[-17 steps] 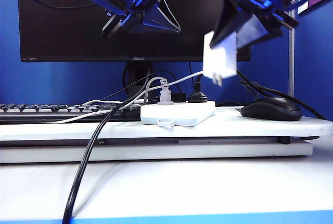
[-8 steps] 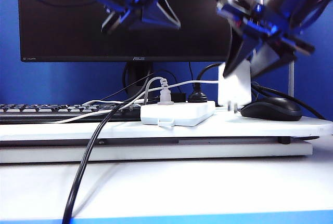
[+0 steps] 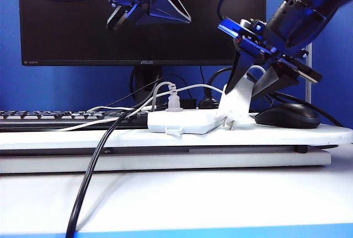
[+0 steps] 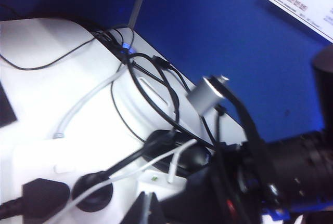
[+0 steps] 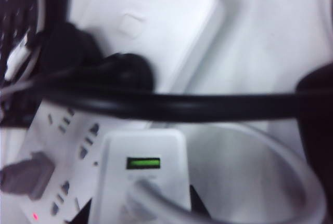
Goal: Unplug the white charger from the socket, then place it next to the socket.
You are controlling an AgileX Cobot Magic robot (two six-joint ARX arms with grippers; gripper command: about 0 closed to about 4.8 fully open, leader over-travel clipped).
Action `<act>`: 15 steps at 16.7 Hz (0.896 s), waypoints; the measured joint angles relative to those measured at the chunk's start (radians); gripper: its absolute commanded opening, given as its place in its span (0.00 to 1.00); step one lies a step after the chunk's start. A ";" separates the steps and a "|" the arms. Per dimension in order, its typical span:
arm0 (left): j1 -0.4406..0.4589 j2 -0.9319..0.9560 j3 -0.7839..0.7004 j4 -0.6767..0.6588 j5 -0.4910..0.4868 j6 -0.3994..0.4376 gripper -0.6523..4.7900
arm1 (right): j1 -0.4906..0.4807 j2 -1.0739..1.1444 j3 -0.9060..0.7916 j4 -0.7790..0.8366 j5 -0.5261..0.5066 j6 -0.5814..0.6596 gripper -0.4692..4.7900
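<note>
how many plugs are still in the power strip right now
2 visible. A white-grey plug stands near the power strip's left end, a black plug at its rear right. The white charger is out, tilted in the right hand. Others may be hidden.

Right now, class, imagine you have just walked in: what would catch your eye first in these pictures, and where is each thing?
The right gripper stands out first, right of centre, shut on the white charger, which tilts with its prongs low beside the socket on the white board. The left gripper hangs shut and empty, high on the left before the dark monitor. A black mouse lies right of the charger.
</note>
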 measured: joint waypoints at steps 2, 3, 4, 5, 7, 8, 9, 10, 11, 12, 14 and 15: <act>0.000 0.000 0.000 0.000 0.000 0.000 0.11 | 0.000 0.008 0.003 0.002 0.000 0.046 0.09; 0.000 0.000 0.000 0.000 0.000 0.000 0.11 | 0.000 0.010 0.003 0.002 0.000 0.056 0.09; 0.000 0.000 0.000 0.000 0.000 0.000 0.11 | 0.000 0.013 0.004 0.004 0.000 0.076 0.09; 0.000 0.000 0.000 0.000 0.000 0.000 0.11 | 0.000 0.015 0.004 0.006 0.000 0.091 0.13; 0.000 0.000 0.000 0.000 0.000 0.000 0.11 | 0.000 0.016 0.005 0.006 0.000 0.100 0.85; 0.000 0.000 0.000 0.000 0.000 0.000 0.11 | 0.000 0.018 0.005 0.007 0.000 0.100 0.86; 0.000 0.000 0.000 0.000 0.000 0.000 0.11 | 0.003 0.022 0.006 0.009 -0.002 0.101 0.84; 0.000 0.000 0.000 0.000 0.000 0.000 0.11 | 0.003 0.023 0.008 0.003 -0.003 0.105 0.81; 0.000 0.000 0.000 0.000 0.000 0.000 0.11 | 0.003 0.023 0.016 -0.012 -0.002 0.106 0.79; 0.000 0.000 0.000 0.000 0.000 0.000 0.11 | 0.002 0.022 0.033 -0.014 -0.002 0.104 0.79; 0.000 0.000 0.000 0.000 0.000 0.000 0.11 | 0.003 0.009 0.052 -0.044 0.008 0.104 0.79; 0.000 0.000 0.000 0.000 0.000 0.000 0.11 | 0.003 0.003 0.055 -0.056 0.013 0.104 0.79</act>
